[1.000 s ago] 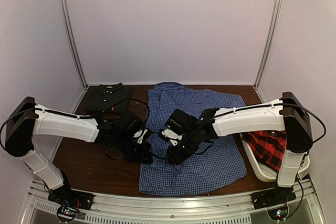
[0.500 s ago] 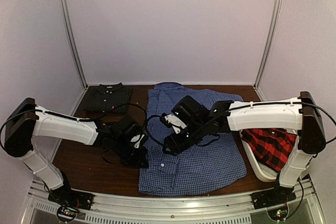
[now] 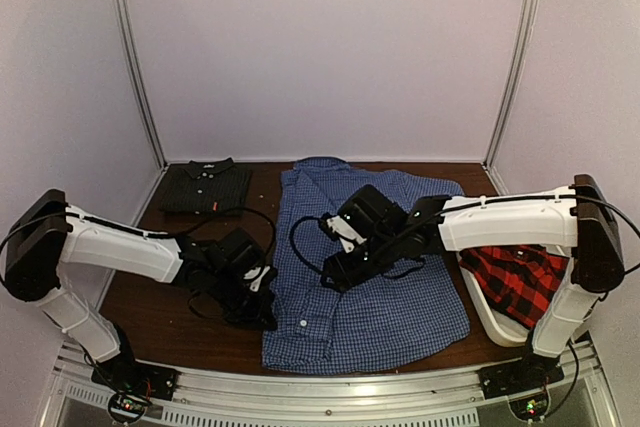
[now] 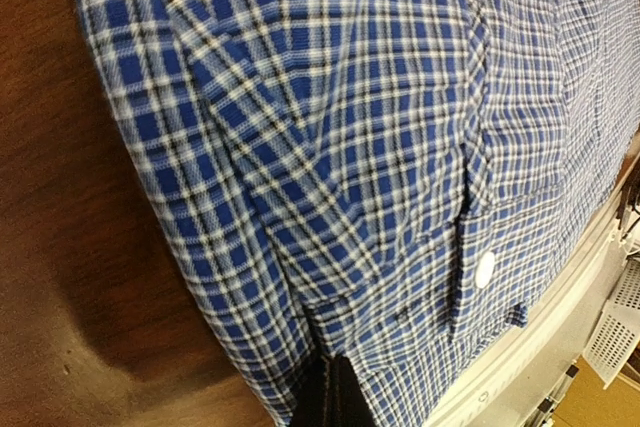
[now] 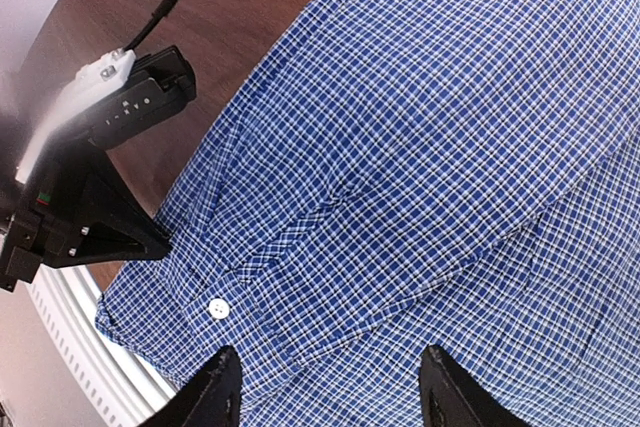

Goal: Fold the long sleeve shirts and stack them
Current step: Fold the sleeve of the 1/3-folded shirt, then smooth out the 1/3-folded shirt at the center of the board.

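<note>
Across the middle of the table [image 3: 165,319], your blue gingham shirt [image 3: 390,302] lay spread out, collar at the far side and hem toward the near edge. Only the top camera gave you that whole outline; the wrist cameras supplied the detail it lacked.

From the left wrist you saw a sleeve folded over the shirt's body, its cuff closed with a white button [image 4: 485,269], and the shirt's left edge resting on bare wood. A dark finger [image 4: 325,399] showed at the bottom of that picture, partly under the cloth.

From the right wrist you saw the same cuff and button from above. You also saw the left gripper [image 3: 266,317] low at the shirt's left edge, its tips meeting the cloth just beside the cuff. None of the views told you whether its jaws were closed on the fabric or merely touching it.

Your right gripper [image 5: 325,392] hung above the shirt's left half, near the cuff, with its jaws spread wide and nothing between them; both fingertips [image 5: 215,387] stood clear of the cloth.

Farther out, the charcoal shirt [image 3: 205,185] sat folded in the far left corner, well apart from both grippers. The red-and-black plaid shirt [image 3: 515,282] lay crumpled in the white tub [image 3: 478,305] at the right edge, beside the gingham.
</note>
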Motion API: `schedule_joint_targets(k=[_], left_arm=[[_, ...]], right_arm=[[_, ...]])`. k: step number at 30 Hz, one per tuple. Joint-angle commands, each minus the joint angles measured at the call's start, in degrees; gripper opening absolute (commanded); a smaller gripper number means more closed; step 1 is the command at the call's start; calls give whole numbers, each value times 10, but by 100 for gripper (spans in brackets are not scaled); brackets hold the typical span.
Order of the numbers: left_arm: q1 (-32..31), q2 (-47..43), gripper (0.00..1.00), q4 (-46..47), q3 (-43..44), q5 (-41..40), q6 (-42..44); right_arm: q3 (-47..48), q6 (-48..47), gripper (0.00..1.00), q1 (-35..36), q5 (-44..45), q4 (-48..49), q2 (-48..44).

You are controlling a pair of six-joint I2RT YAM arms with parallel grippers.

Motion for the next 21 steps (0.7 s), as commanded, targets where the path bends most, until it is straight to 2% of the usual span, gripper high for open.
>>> schedule_joint_targets(k=[1, 3, 7, 11, 15, 21], left_arm=[[-2, -15, 0, 14, -14, 9, -11], [-2, -21, 0, 12, -15, 4, -14], [-2, -39, 15, -10, 0, -14, -13], [-3, -79, 23, -21, 14, -27, -9], [-26, -93, 21, -9, 20, -21, -6], [-68, -71, 11, 36, -32, -7, -54]], right_arm=[[-8, 12, 61, -2, 1, 30, -2], [-10, 14, 61, -2, -3, 35, -1], [-11, 15, 61, -2, -8, 41, 5], [-11, 20, 58, -2, -21, 58, 10], [-13, 28, 50, -2, -45, 87, 27], [-22, 51, 37, -2, -96, 145, 56]])
